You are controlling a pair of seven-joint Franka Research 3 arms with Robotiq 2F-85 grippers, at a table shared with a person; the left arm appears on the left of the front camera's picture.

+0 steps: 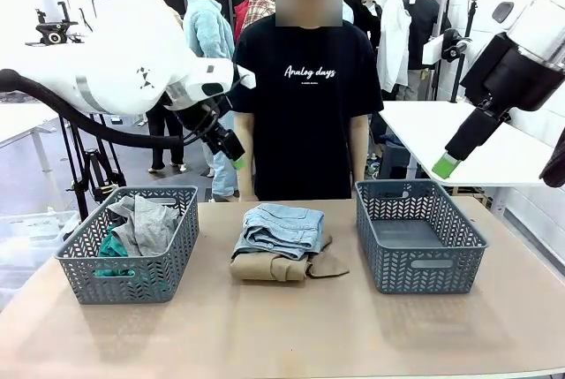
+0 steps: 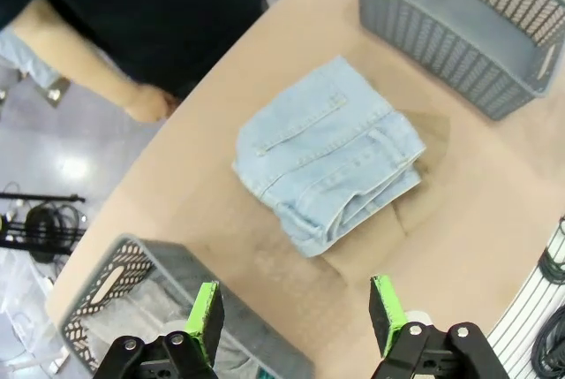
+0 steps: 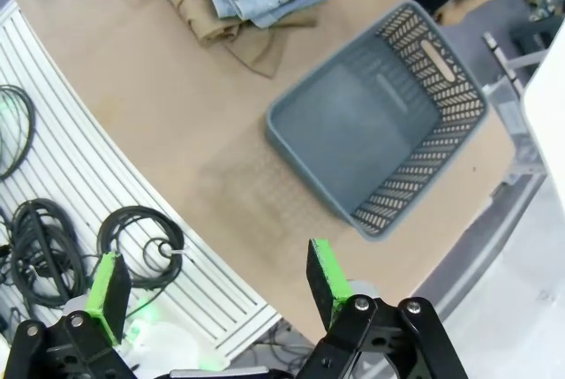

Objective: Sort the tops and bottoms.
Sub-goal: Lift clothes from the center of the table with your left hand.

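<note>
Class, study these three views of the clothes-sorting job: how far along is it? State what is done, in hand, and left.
Done: the grey top and teal top lie in the left basket. In hand: nothing; the left end effector and right end effector hover open. Left: the denim bottoms sit on the tan bottoms between the baskets, and the right basket holds no garment.
</note>
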